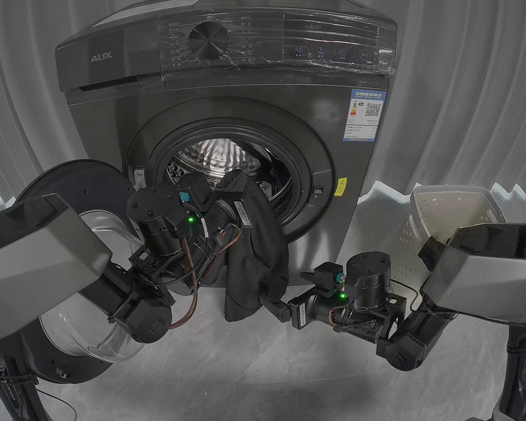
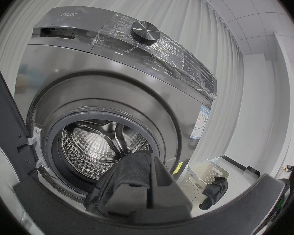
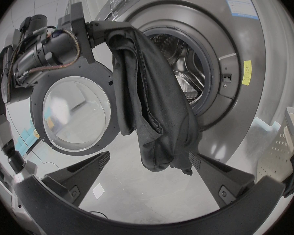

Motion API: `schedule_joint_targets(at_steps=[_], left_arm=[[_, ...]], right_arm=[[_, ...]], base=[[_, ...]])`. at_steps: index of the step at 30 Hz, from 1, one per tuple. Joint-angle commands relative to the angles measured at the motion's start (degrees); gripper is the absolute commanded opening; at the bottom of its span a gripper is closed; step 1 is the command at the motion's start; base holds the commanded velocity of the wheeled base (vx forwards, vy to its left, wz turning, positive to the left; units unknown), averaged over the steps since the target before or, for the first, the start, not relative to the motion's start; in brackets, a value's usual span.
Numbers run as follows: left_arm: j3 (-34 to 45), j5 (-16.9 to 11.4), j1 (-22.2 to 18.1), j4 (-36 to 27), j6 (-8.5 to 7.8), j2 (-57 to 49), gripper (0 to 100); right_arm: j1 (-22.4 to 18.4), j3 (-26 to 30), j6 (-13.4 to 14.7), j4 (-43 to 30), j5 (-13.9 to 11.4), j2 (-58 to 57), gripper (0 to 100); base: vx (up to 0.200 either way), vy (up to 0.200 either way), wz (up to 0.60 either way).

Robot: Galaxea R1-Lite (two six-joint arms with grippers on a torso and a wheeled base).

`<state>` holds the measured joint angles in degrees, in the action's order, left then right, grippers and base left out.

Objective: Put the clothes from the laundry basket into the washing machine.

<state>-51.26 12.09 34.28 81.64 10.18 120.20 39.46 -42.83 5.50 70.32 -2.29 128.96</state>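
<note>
A black garment (image 1: 257, 247) hangs from my left gripper (image 1: 231, 185), which is shut on its top edge right at the lower rim of the washing machine's open drum (image 1: 228, 156). In the left wrist view the cloth (image 2: 127, 173) bunches around that gripper (image 2: 143, 186) in front of the drum (image 2: 94, 147). My right gripper (image 1: 277, 308) is low, at the garment's hanging bottom end. In the right wrist view it (image 3: 148, 157) stands open, with the cloth (image 3: 150, 108) dangling between and just ahead of its fingers (image 3: 98, 162). The left gripper (image 3: 98, 33) shows there pinching the garment.
The round machine door (image 1: 82, 252) is swung open to the left, behind my left arm. A white laundry basket (image 1: 450, 211) stands on the floor to the machine's right, with another dark garment (image 2: 215, 190) draped over its edge. Grey floor lies in front.
</note>
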Motion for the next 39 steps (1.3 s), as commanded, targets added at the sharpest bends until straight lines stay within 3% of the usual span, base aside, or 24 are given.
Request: schedule_joint_targets(at_steps=[1, 5, 9, 23, 29, 30, 35, 39], left_arm=[[-0.1, 0.0, 0.1, 0.0, 0.02, -0.1, 0], [0.1, 0.0, 0.1, 0.0, 0.02, -0.1, 0], [0.1, 0.0, 0.3, 0.1, 0.02, -0.1, 0], [0.2, 0.1, 0.7, 0.2, 0.02, -0.1, 0], [0.3, 0.0, 0.7, 0.3, 0.02, -0.1, 0], [0.4, 0.0, 0.5, 0.4, 0.02, -0.1, 0], [0.7, 0.1, 0.0, 0.9, 0.02, 0.1, 0], [2.0, 0.0, -1.4, 1.2, 0.02, 0.0, 0]], right_arm=[[0.2, -2.4, 0.0, 0.0, 0.2, 4.6, 100], [0.3, -5.3, 0.1, 0.3, 0.4, 8.0, 100], [0.7, -9.6, 0.3, 0.4, 2.4, 10.0, 100], [1.8, -21.7, 0.5, 1.3, 2.7, 17.6, 100], [1.7, -24.1, 0.7, 1.8, 4.0, 19.4, 100], [1.7, -25.0, 1.3, 2.7, 4.4, 19.5, 0], [1.1, -24.9, 1.5, 3.2, 4.8, 18.8, 0], [0.7, -21.1, 1.4, 5.0, 4.8, 15.3, 0]], base=[[0.000, 0.000, 0.00], [0.000, 0.000, 0.00], [0.000, 0.000, 0.00], [0.000, 0.000, 0.00], [0.000, 0.000, 0.00], [0.000, 0.000, 0.00], [0.000, 0.000, 0.00], [0.000, 0.000, 0.00]])
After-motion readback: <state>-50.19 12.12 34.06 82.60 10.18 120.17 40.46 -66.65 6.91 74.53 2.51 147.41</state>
